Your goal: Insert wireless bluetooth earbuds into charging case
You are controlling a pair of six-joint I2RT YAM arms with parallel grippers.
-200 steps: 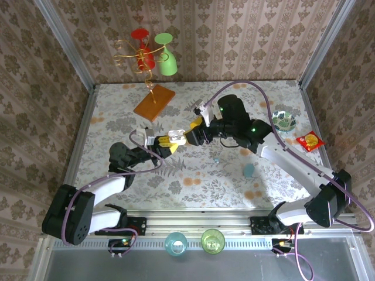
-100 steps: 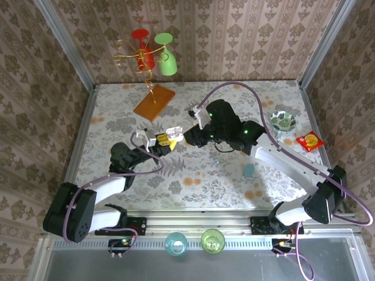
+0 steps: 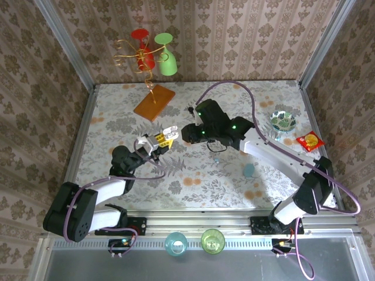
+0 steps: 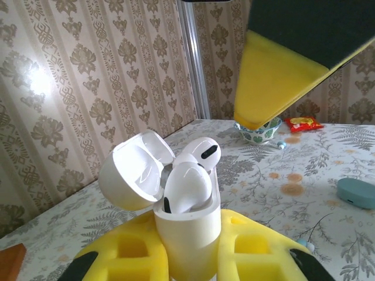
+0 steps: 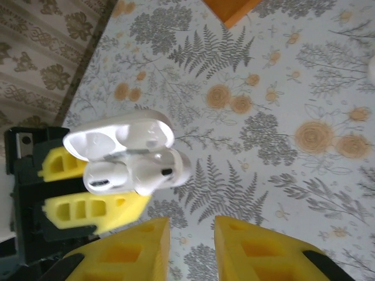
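My left gripper (image 3: 159, 140) (image 4: 187, 249) is shut on the white charging case (image 3: 169, 135) (image 4: 188, 231) and holds it upright above the table, lid (image 4: 133, 171) flipped open. Two white earbuds (image 4: 186, 186) (image 4: 205, 153) sit in its wells. My right gripper (image 3: 185, 134) (image 5: 192, 234) hovers just right of the case, its yellow fingers (image 5: 132, 252) apart with nothing between them. In the right wrist view the open case (image 5: 126, 149) lies just beyond those fingertips. A tiny pale blue piece (image 3: 216, 159) lies on the table.
A teal pebble-like case (image 3: 249, 170) (image 4: 356, 192) lies right of centre. A patterned bowl (image 3: 283, 121) and a red packet (image 3: 309, 141) sit at the right edge. A wooden base (image 3: 154, 103) with a wire stand holding cups stands at the back left.
The right arm's wrist has swung left and its jaws have narrowed. The left gripper has shifted the case slightly left.
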